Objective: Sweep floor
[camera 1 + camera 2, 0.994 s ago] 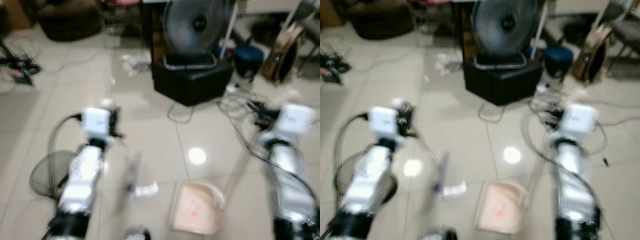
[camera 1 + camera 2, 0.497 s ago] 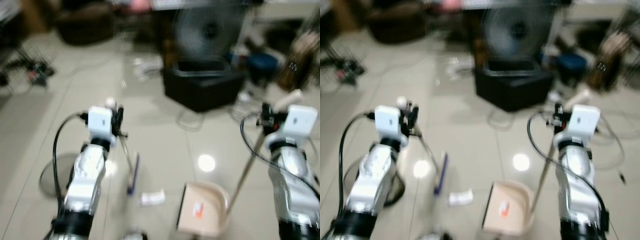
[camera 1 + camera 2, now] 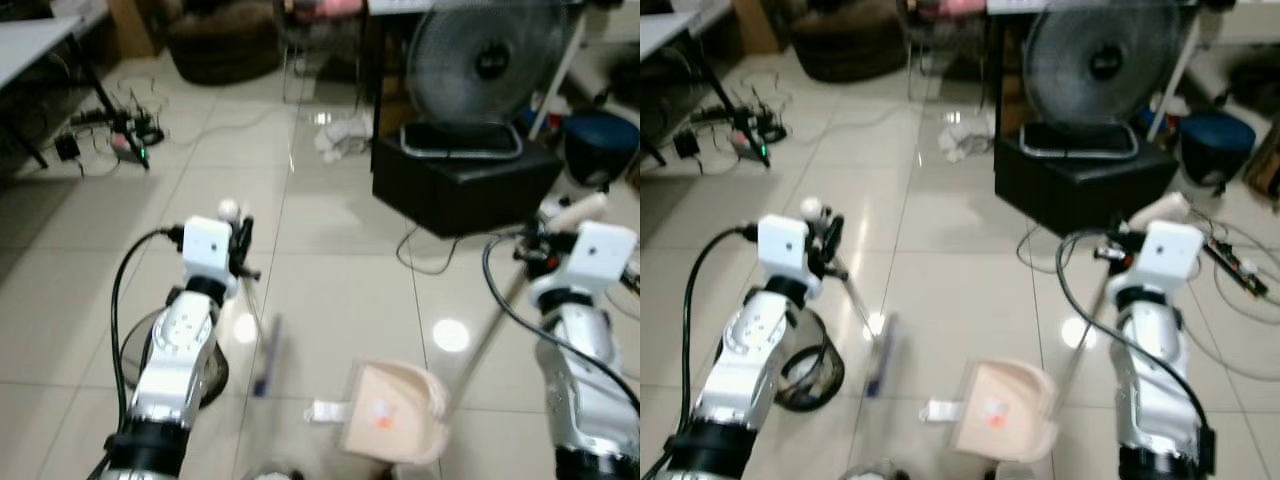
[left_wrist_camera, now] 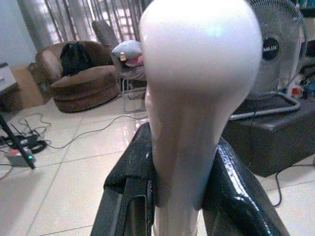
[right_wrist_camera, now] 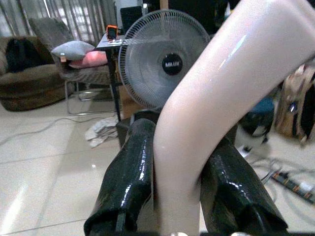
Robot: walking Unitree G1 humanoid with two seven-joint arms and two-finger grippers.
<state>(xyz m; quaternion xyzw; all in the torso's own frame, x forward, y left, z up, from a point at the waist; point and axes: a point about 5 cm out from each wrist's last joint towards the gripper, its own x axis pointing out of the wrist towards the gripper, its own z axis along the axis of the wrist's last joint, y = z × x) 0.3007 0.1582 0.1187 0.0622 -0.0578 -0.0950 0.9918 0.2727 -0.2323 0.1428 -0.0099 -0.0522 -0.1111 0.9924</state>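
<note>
From the head, a white scrap [image 3: 327, 411] lies on the tiles at nine o'clock of the dustpan [image 3: 390, 425]. The broom [image 3: 265, 350] should push it gently toward three o'clock, with the pan kept flat.

Left wrist: the left gripper [image 4: 179, 196] is clamped on the broom handle, arm reaching forward.

Right wrist: the right gripper [image 5: 179, 196] squeezes the dustpan handle [image 5: 206, 128].
</note>
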